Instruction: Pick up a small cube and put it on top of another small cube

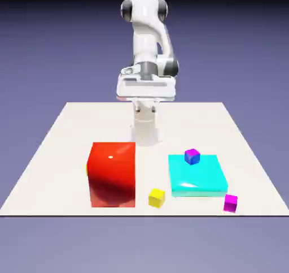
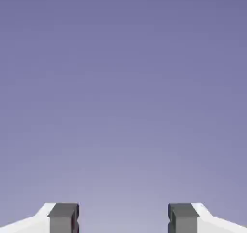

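I see the gripper (image 2: 123,220) open: in the hand view its two grey fingertips (image 2: 63,217) stand well apart at the bottom edge, with nothing between them and only the plain blue-violet backdrop ahead. In the exterior view the arm (image 1: 148,37) is folded above the table's (image 1: 68,125) far edge, with the hand held high, well apart from every block. I locate the magenta cube (image 1: 230,203) on the table near the front edge, at the exterior view's right, just beside the front right corner of the cyan block (image 1: 197,177) but not touching it as far as I can tell. The yellow cube (image 1: 156,197) sits on the table between the red block (image 1: 112,174) and the cyan block, near the front, close to the red block's lower right corner. The two small cubes are well apart, with the cyan block's front edge spanning most of the gap. A purple-blue cube (image 1: 192,156) rests on top of the cyan block, near its far edge. The red block is tall and stands at the exterior view's left; the cyan block is low and flat. All cubes appear upright and level on their supports.
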Tool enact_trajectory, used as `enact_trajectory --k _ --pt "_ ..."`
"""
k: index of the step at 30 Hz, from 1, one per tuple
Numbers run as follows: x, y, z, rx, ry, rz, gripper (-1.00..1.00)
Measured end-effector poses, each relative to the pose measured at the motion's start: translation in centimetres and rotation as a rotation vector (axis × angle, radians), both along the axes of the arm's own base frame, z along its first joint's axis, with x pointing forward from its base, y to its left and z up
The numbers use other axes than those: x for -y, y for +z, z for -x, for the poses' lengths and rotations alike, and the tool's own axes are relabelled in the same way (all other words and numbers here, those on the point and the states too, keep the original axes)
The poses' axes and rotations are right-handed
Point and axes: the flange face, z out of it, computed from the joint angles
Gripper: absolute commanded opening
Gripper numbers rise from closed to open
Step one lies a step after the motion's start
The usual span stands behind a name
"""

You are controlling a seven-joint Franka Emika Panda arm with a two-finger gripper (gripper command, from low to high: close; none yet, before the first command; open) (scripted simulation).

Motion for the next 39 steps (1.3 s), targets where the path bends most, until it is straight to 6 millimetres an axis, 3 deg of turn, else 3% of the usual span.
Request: enact_trajectory --k 10,19,25,31,33,36,37,39 --pt "-8.7 -5.6 -8.1 -0.293 -0.056 -0.088 0.00" --pt "-17.9 -13.5 -12.6 -0.555 -0.143 -0.133 0.00" --pt "-24.2 -19.6 -13.7 -0.726 -0.224 -0.145 0.00" --pt "-30.2 -26.0 -13.4 -0.892 -0.325 -0.141 0.00" --pt "-30.7 -26.5 -13.3 -0.906 -0.335 -0.140 0.00" --pt "-30.9 -32.2 -12.8 -0.906 -0.335 -0.141 0.00" --pt "-30.9 -33.5 -12.6 -0.906 -0.335 -0.140 -1.00" --pt "-30.9 -33.5 -12.6 -0.906 -0.335 -0.140 -1.00"
